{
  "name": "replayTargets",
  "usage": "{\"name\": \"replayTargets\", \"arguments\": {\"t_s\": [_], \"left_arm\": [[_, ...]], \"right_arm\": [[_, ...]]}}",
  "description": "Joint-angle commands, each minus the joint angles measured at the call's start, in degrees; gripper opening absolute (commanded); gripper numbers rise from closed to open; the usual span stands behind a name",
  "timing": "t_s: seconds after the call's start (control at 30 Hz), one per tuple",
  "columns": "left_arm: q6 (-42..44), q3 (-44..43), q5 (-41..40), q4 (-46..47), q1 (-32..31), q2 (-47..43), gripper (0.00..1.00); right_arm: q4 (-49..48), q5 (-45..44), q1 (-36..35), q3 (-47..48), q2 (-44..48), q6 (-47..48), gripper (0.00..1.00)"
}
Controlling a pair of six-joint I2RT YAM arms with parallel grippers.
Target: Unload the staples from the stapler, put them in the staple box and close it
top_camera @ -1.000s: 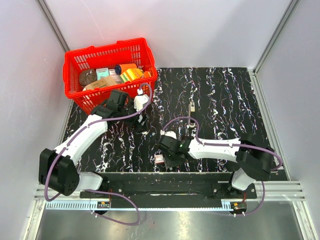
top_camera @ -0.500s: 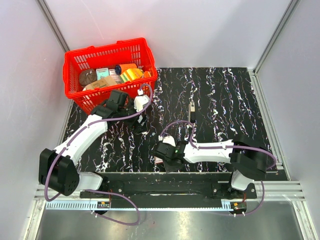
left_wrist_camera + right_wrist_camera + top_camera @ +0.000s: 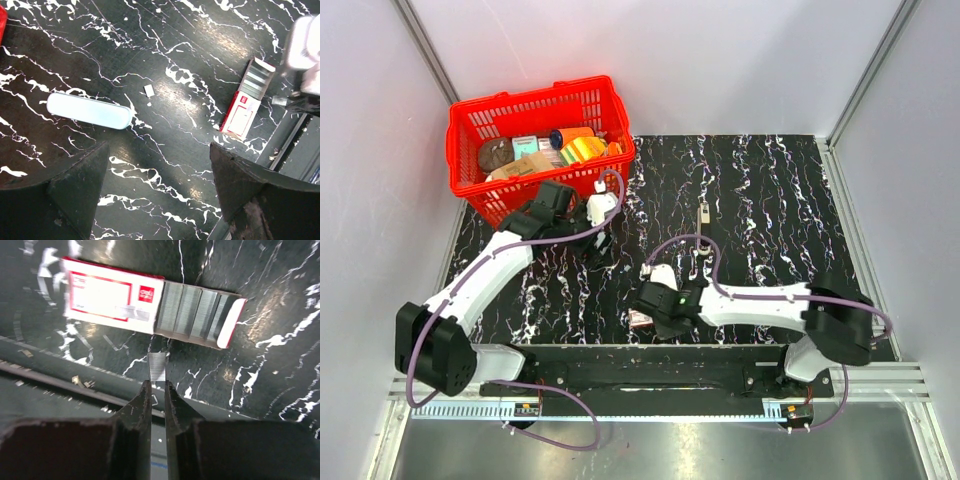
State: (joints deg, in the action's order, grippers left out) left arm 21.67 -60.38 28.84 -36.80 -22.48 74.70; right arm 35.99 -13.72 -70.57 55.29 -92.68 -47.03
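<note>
Nearest, along the black rail (image 3: 650,362): small metal bits scattered on the ledge. Just beyond, right gripper (image 3: 157,384) with fingers pressed nearly together, pinching the near end of a short strip (image 3: 157,367) of staples. Flat, silvery, finely ribbed, pointing toward the box (image 3: 112,295).

Box flat on the mat (image 3: 280,315): card, white with a red border and a red logo patch, its tray (image 3: 197,315) slid out of one end. In the tray: several more strips side by side, grey and ribbed, closed off by a red-edged white end flap. Far end of the held strip just short of box and tray; touching or not, cannot tell.

Mat glossy black, veined with white like marble.

Farther off and to the left, left gripper (image 3: 159,147) spread wide, holding nothing, hovering above the mat. Ahead of its fingers, stapler (image 3: 89,110) lying flat on the mat, pale blue-white top up, slim with rounded ends, apart from both fingers. Near it, a tiny white scrap (image 3: 149,90).

Farthest, at the mat's back left corner: red plastic basket (image 3: 485,200) with mesh walls. Inside: a jumble of packs, brown, teal-labelled, orange and yellow.
</note>
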Motion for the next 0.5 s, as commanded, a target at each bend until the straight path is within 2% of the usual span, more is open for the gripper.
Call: {"name": "replayTargets", "arguments": {"t_s": [0.0, 0.1, 0.17, 0.2, 0.23, 0.47], "left_arm": [[4.06, -2.20, 6.04, -0.47, -0.19, -3.76, 0.86], [10.74, -0.54, 7.98, -0.12, -1.77, -7.54, 0.88], [15.83, -2.36, 8.16, -3.52, -3.26, -8.26, 0.90], [17.86, -3.94, 7.99, -5.46, -3.62, -7.82, 0.99], [19.97, -5.00, 7.55, -7.05, -3.97, -7.72, 0.99], [47.03, -9.67, -2.38, -18.49, -7.31, -16.41, 0.99]], "right_arm": [[-0.13, -5.09, -0.45, 1.75, 11.98, 3.77, 0.09], [-0.04, -2.65, 1.82, 2.19, 18.13, 5.62, 0.07], [-0.74, 4.01, 5.94, 2.11, 21.04, 5.80, 0.05], [-1.53, 8.05, 8.14, 1.84, 22.10, 5.72, 0.05], [-2.14, 11.22, 10.51, 1.67, 23.15, 5.54, 0.05], [-7.41, 30.47, 19.41, 5.45, 23.52, 5.72, 0.05]]}}
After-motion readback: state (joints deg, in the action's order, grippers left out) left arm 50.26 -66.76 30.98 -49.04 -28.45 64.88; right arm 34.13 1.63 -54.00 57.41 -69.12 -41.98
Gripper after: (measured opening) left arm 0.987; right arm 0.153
